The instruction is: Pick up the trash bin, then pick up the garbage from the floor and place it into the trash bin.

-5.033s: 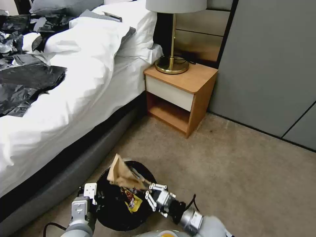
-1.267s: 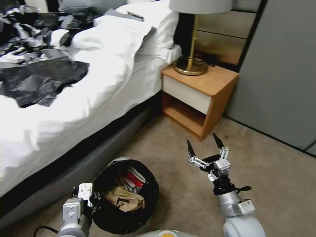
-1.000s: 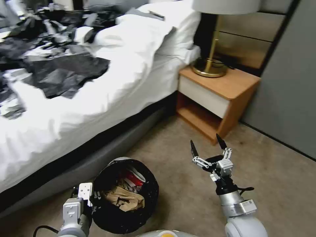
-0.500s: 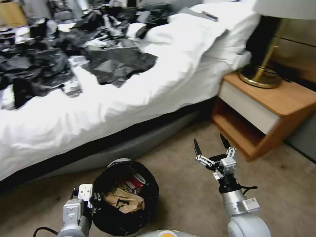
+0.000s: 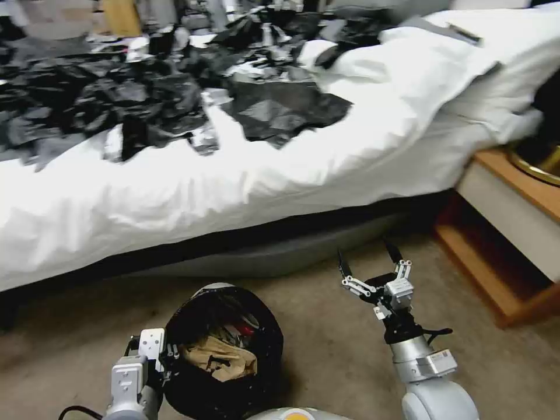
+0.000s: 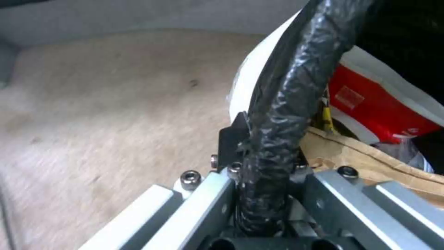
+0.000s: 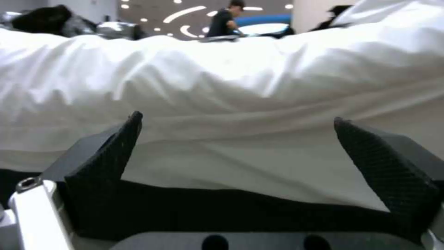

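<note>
The right gripper (image 5: pixel 368 256) has two pointed black fingers (image 7: pixel 109 163) with a fine cross-hatched grip surface, on silver linkages, a black wrist with a thin black cable, and a grey forearm bearing a small label. The left gripper (image 6: pixel 259 152) has silver aluminium bars with dark hex screws.

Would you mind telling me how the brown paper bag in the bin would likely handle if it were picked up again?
The brown paper bag looks crumpled, so probably light and floppy. It lies loosely inside the trash bin, so it would likely lift freely. Its creased paper might tear.
</note>
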